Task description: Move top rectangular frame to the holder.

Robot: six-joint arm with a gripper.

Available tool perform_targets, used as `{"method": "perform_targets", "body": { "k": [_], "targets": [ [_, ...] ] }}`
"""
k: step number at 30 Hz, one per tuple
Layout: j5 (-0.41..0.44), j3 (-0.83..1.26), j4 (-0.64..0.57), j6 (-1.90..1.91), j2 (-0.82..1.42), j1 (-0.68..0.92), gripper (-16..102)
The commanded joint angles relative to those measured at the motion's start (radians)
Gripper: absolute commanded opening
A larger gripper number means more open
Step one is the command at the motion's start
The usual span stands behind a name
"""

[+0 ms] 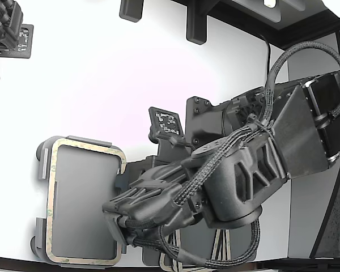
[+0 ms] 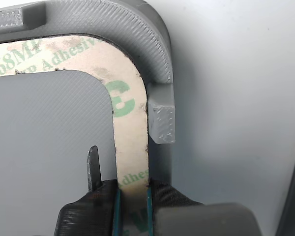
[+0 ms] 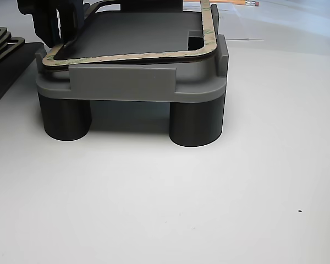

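Observation:
The tan rectangular frame (image 1: pixel 52 175) with greenish print lies on the light grey holder (image 1: pixel 43 161) at the exterior view's left. My gripper (image 1: pixel 120 220) reaches over the holder's right side and is shut on one strip of the frame. In the wrist view the frame strip (image 2: pixel 130 123) runs between the two fingers of my gripper (image 2: pixel 132 199), inside the holder's raised rim (image 2: pixel 155 54). In the other view the frame (image 3: pixel 154 55) rests on top of the holder (image 3: pixel 126 82), slightly askew, with my gripper (image 3: pixel 58 22) on its left side.
The holder stands on dark cylindrical legs (image 3: pixel 195 124) on a white table. More frames (image 1: pixel 218 249) lie stacked under the arm on a dark mat (image 3: pixel 5 60). A second arm (image 1: pixel 5 28) stays at the exterior view's top left. Dark brackets (image 1: pixel 195 22) stand at the back.

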Motion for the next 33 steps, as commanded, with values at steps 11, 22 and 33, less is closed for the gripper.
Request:
{"method": "perform_targets", "body": {
  "k": [11, 22, 33],
  "targets": [
    [0.028, -0.080, 0.009, -0.002, -0.008, -0.014, 100],
    [0.258, -0.218, -0.067, -0.351, 0.109, 0.002, 100],
    [0.209, 0.169, -0.402, -1.474, 0.617, -0.129, 100]
  ]
}}
